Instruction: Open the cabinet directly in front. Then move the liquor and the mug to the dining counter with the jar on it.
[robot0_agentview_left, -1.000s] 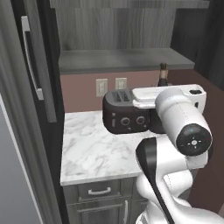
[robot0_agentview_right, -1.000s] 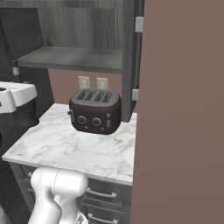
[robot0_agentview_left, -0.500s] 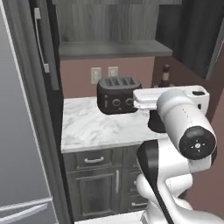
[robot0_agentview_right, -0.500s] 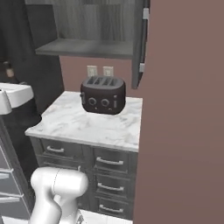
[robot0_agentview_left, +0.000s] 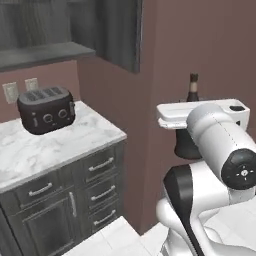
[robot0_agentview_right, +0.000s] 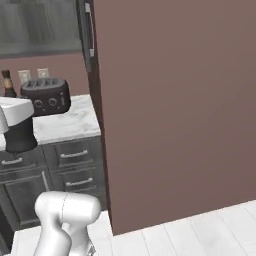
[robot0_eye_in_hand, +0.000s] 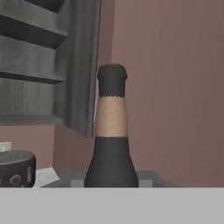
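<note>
While the gripper (robot0_agentview_left: 186, 145) stayed clamped on the liquor (robot0_eye_in_hand: 111, 131) at right of centre, the toaster (robot0_agentview_left: 46, 109) sat at left, under the open cabinet (robot0_agentview_left: 118, 30).

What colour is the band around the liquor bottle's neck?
Tan, on the near-black liquor bottle; clearest in the hand view.

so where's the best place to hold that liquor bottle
Probably on the upper body, as it looks held now: the liquor stands upright just ahead of the hand camera, its bulbous base below the gripper. The neck tapers thin, so coming in level from the side on the wider body seems steadier than pinching up top.
</note>
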